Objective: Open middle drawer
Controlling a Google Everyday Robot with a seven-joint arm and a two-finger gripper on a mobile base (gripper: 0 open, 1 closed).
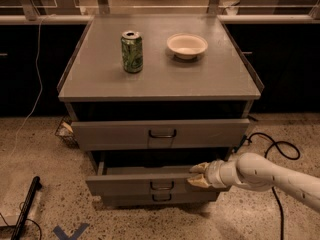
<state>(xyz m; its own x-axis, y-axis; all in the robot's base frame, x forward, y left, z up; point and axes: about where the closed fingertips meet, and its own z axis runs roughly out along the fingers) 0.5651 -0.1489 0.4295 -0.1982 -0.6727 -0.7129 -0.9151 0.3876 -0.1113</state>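
I'm watching the cream two-finger gripper (199, 175) open at the right front rim of the part-open grey metal middle drawer (130, 184)

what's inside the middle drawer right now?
The middle drawer is pulled partly out; only a narrow strip of bare grey tray shows. The rest is hidden under the top drawer. The gripper sits at the middle drawer's front rim.
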